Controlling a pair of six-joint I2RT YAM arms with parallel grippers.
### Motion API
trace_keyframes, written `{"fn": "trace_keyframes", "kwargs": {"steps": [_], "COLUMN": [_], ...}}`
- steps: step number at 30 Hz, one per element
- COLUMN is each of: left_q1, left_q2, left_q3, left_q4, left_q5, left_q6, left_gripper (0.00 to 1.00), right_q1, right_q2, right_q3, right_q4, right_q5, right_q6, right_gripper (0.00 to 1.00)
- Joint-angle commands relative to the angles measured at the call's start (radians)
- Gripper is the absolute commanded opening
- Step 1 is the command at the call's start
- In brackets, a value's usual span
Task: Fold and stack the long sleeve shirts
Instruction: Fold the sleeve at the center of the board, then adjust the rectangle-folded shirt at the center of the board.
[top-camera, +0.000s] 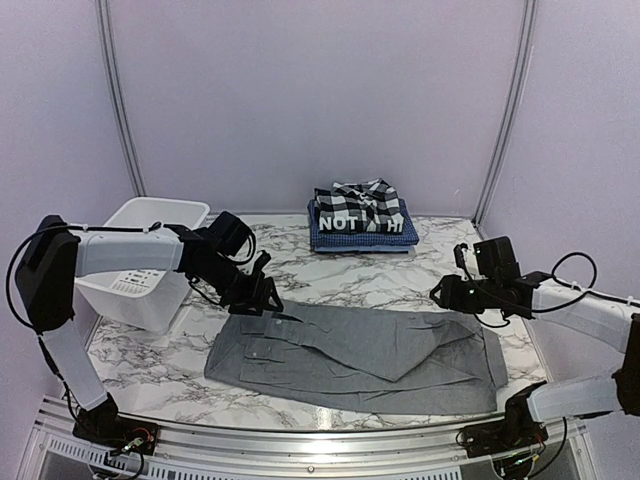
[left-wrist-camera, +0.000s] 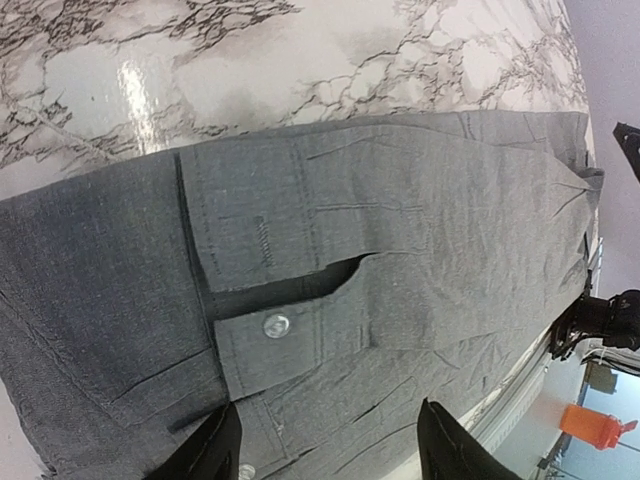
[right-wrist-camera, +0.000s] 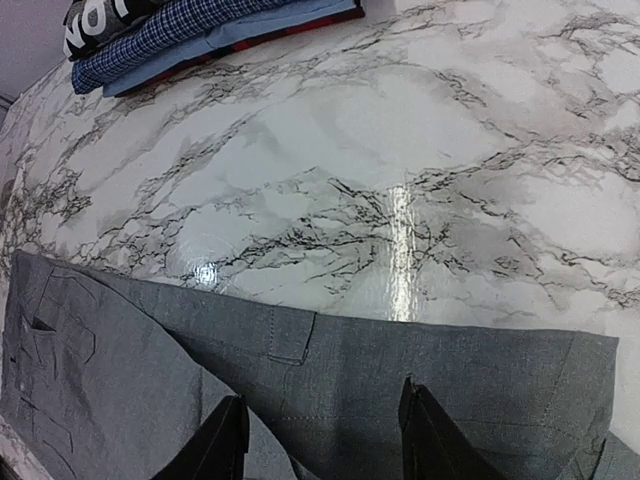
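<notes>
The grey shirt (top-camera: 360, 355) lies flat on the near desk (top-camera: 300, 275), sleeves folded in. It is light and limp and will likely sag, so pinch its edges. The left tool (top-camera: 262, 298) and right tool (top-camera: 445, 293) hover at its ends, jaws apart, seemingly empty.

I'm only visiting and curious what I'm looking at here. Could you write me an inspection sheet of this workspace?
Surface: glossy marble-patterned table.
Job's things: grey shirt lying flat near the front, a sleeve folded over its body; folded stack at the back, plaid shirt on top.
Clutter: white tub at the table's left edge.
Grippers: left gripper and right gripper hover over opposite ends of the grey shirt, jaws open, holding nothing.
Cables: black cable loops on both arms, off the cloth.
Surroundings: plain pale walls.
</notes>
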Motion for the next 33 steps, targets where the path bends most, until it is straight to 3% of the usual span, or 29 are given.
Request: {"fn": "trace_keyframes", "kwargs": {"steps": [1, 6, 18, 21, 24, 27, 33], "left_q1": [-0.006, -0.009, -0.039, -0.048, -0.055, -0.057, -0.063], "left_q2": [0.006, 0.044, 0.140, 0.136, 0.108, 0.068, -0.030], "left_q3": [-0.054, -0.078, -0.064, -0.064, -0.068, -0.077, -0.099], "left_q4": [0.060, 0.107, 0.146, 0.148, 0.147, 0.147, 0.129], "left_q5": [-0.042, -0.112, -0.115, -0.111, -0.110, -0.101, -0.086], "left_q6": [0.004, -0.029, -0.053, -0.059, -0.070, -0.084, -0.120], "left_gripper": [0.62, 0.54, 0.39, 0.28, 0.10, 0.00, 0.00], "right_q1": [0.015, 0.018, 0.018, 0.018, 0.019, 0.018, 0.018], "right_q2": [0.019, 0.025, 0.018, 0.019, 0.024, 0.028, 0.041], "right_q3": [0.013, 0.009, 0.001, -0.002, -0.004, -0.005, -0.004], "right_q4": [0.028, 0.033, 0.026, 0.029, 0.030, 0.030, 0.030], "right_q5": [0.006, 0.007, 0.013, 0.013, 0.015, 0.021, 0.026], "right_q6": [-0.008, -0.008, -0.005, -0.005, -0.006, -0.005, -0.009], "right_gripper": [0.48, 0.47, 0.47, 0.47, 0.47, 0.47, 0.47]}}
